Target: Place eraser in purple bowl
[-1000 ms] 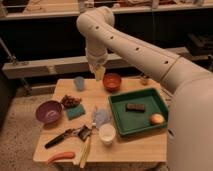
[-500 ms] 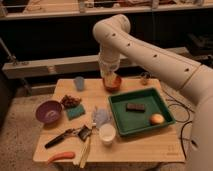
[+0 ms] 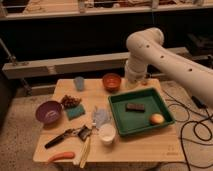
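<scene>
In the single camera view the gripper (image 3: 133,81) hangs at the end of the white arm, upper right of centre. It is over the far rim of the green tray (image 3: 114,114) and just beside the orange-red bowl (image 3: 111,81). I cannot tell whether it is released or clenched, and nothing shows in it. The eraser (image 3: 135,106) lies flat on the tray floor, right of centre, apart from the gripper and lower in the frame. The purple bowl (image 3: 40,109) sits at the left of the frame, well apart from the tray. The eraser is low and thin, so an off-line descent could pinch only an edge and skid it across the tray, or press on the floor without catching it. A slanted approach could nudge the tray's raised wall or clip the orange-red bowl. If the tray is jogged, the round yellow-orange fruit (image 3: 157,119) in its lower right corner could start rolling. The carry leftward passes above the crumpled pale cloth (image 3: 101,116), the teal sponge (image 3: 75,112) and the brown cluster (image 3: 70,101). A weak hold could drop the eraser among them, and a release short of the bowl would leave it on the wooden table (image 3: 150,147).
</scene>
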Available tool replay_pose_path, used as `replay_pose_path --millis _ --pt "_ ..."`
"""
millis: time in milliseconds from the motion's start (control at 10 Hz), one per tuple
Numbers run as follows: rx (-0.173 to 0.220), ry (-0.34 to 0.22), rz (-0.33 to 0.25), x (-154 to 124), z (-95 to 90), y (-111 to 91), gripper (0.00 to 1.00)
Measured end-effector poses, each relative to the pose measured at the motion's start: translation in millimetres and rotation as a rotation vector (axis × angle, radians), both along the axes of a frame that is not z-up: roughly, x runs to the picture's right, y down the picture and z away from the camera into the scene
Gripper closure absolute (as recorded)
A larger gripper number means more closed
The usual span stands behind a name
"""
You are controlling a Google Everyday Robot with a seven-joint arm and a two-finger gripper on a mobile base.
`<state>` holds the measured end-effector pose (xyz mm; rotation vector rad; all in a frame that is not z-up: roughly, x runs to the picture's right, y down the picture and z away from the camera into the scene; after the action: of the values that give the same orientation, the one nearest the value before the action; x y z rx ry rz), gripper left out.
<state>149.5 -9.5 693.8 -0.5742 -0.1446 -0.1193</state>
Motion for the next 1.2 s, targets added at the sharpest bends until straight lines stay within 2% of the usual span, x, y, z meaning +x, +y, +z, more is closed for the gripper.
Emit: replay_pose_path --millis 200,300,700,800,1000,1200 --pt "-0.012 -0.004 0.054 46.3 8.1 8.8 0.43" --pt "-0.019 -0.014 0.068 61.7 9.7 11.9 0.40" --pt "-0.018 -0.016 0.068 63.3 10.4 11.2 0.40" --pt "-0.037 -0.006 0.082 67.6 14.8 14.1 0.40" --pt "-0.072 0.005 0.111 74.2 32.0 27.0 0.40" --pt "-0.112 0.015 0.151 86.1 62.1 55.3 0.40"
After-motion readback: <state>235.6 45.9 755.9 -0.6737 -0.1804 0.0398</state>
